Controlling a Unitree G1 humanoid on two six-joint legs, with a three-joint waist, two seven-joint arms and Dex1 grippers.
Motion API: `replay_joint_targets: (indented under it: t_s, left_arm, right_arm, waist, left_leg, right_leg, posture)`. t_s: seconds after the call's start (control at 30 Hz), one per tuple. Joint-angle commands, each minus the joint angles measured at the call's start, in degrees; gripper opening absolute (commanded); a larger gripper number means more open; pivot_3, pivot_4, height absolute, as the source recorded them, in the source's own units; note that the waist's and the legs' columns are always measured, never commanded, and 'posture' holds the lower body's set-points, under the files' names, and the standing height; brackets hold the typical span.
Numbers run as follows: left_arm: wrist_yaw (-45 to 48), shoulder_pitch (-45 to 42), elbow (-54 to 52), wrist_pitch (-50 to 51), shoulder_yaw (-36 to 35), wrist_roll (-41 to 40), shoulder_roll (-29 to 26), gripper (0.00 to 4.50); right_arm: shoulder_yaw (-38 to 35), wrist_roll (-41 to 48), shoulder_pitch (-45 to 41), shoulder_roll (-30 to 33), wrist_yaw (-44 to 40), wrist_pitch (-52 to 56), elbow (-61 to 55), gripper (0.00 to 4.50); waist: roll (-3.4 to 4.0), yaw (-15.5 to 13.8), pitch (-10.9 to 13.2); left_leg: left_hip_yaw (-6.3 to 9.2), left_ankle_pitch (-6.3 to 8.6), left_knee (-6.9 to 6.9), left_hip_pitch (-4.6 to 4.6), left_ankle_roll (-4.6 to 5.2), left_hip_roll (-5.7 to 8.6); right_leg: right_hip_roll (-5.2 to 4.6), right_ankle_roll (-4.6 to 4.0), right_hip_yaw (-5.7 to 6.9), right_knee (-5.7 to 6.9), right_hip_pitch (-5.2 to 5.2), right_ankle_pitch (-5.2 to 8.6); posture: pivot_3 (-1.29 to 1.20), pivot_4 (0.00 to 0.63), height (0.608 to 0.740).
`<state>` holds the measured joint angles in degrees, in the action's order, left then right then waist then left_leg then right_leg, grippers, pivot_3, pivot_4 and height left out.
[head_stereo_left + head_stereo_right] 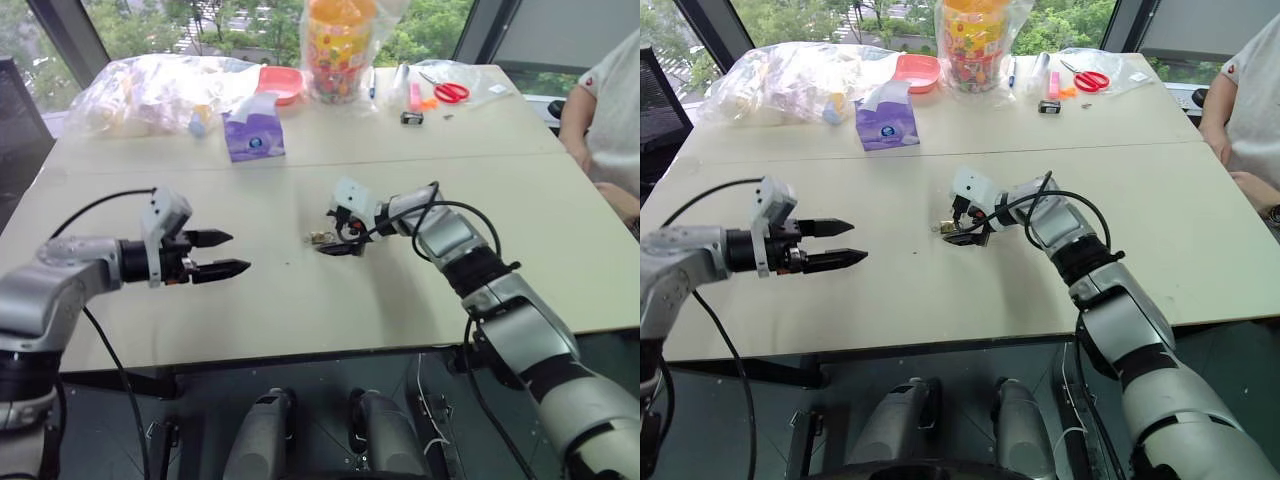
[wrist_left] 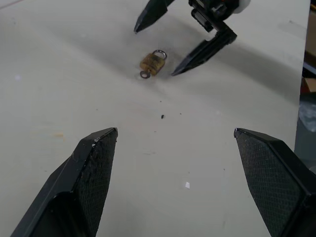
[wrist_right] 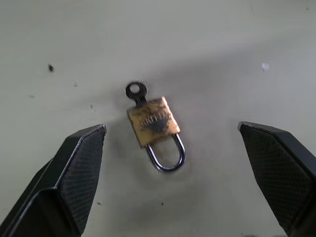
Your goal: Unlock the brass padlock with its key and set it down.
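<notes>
One padlock, one key, two open grippers

A single brass padlock (image 3: 154, 122) lies flat on the pale table (image 1: 300, 300), with one key (image 3: 137, 92) stuck in its base and its shackle closed. The right gripper (image 1: 338, 232) hovers over it, fingers spread wide, not touching. The left gripper (image 1: 222, 253) hangs well to the left, fingers also apart and empty. At the far edge sit one purple tissue pack (image 1: 254, 133), one pair of red scissors (image 1: 452, 92) and several plastic bags (image 1: 150, 90), under windows

Brass padlock (image 3: 153, 121) dull, scuffed metal; table (image 3: 237, 44) matt, smooth.
</notes>
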<state>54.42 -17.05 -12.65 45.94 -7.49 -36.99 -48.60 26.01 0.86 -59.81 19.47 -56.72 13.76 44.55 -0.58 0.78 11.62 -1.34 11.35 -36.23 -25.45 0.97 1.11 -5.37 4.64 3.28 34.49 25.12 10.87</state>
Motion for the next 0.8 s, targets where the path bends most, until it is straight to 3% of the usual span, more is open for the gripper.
replay_joint_targets:
  t_s: [0.03, 0.13, 0.27, 0.33, 0.47, 0.57, 0.67, 0.8]
  left_arm:
    - [-2.24, 1.24, -3.89, 0.16, -3.02, -1.23, 0.46, 3.95]
    - [-3.51, 1.72, -4.36, 0.4, -3.44, -1.48, 1.05, 3.98]
    - [-4.32, 1.41, -3.61, 0.25, -3.07, -1.39, 1.69, 3.98]
    - [-4.57, 1.19, -3.59, 0.33, -2.71, -1.32, 1.85, 3.98]
    - [-4.58, 0.73, -2.6, -0.12, -2.36, -0.99, 2.0, 3.98]
    - [-5.22, -3.33, 1.97, -0.3, -3.27, -2.7, 5.27, 3.98]
    - [-5.76, -8.98, 7.21, 1.33, -5.04, -6.06, 9.51, 3.98]
    - [-6.48, -14.58, 12.81, 1.92, -5.23, -7.55, 13.89, 3.98]
  right_arm:
    - [-0.4, -2.87, -2.9, -2.15, -1.84, -4.51, 6.71, 4.5]
    - [-1.64, -4.18, -4.6, -4.73, -0.47, -7.35, 12.31, 3.62]
    - [-3.34, -5.35, -6.69, -7.71, 0.06, -11.28, 17.77, 1.51]
    - [-3.77, -6.14, -7.17, -8.37, 0.1, -12.38, 19.31, 0.7]
    - [-5.07, -6.49, -6.63, -7.65, -1.38, -14.89, 18.06, 0.7]
    - [-7.14, -6.39, -4.25, -4.11, 0.71, -19.1, 7.91, 0.7]
    - [-8.29, -6.97, 0.97, -0.2, 2.78, -22.77, -8.13, 0.7]
    - [-9.41, -7.93, 8.41, 3.69, 4.71, -18.72, -28.6, 0.7]
  waist:
    - [0.0, 0.22, 0.0]
    - [-0.03, 0.35, -0.02]
    - [-0.03, 0.47, -0.02]
    - [-0.03, 0.47, -0.02]
    - [-0.03, 0.44, -0.02]
    - [-0.01, -0.17, -0.01]
    - [-0.04, -0.25, -0.01]
    - [-0.08, -0.11, -0.03]
  left_leg:
    - [-0.01, -0.01, 0.0, 0.05, -0.01, 0.0]
    - [-0.01, -0.05, -0.01, 0.18, -0.08, -0.01]
    - [-0.01, -0.14, -0.01, 0.51, -0.25, -0.05]
    - [0.0, -0.17, 0.0, 0.66, -0.3, -0.12]
    - [-0.02, -0.17, 0.02, 0.8, -0.32, -0.19]
    - [-0.02, -0.17, 0.04, 0.78, -0.33, -0.19]
    - [0.0, -0.18, 0.0, 0.67, -0.32, -0.12]
    - [-0.01, -0.18, 0.01, 0.65, -0.31, -0.05]
  right_leg:
    - [0.0, 0.0, -0.01, 0.03, -0.01, 0.0]
    - [0.01, 0.0, -0.04, 0.23, -0.02, 0.0]
    - [0.03, -0.21, -0.12, 0.63, -0.11, 0.11]
    - [0.09, -0.28, -0.12, 0.65, -0.22, 0.09]
    - [0.15, -0.33, -0.18, 0.64, -0.32, 0.08]
    - [0.14, -0.32, -0.19, 0.64, -0.3, 0.08]
    - [0.1, -0.27, -0.18, 0.64, -0.26, 0.1]
    - [0.04, 0.03, -0.18, 0.66, -0.26, 0.02]
  posture:
    - [0.0, 0.15, 0.74]
    - [0.0, 0.15, 0.74]
    - [0.0, 0.15, 0.74]
    - [0.0, 0.15, 0.74]
    - [0.0, 0.15, 0.74]
    - [0.0, 0.15, 0.74]
    - [0.0, 0.15, 0.74]
    - [0.0, 0.15, 0.74]
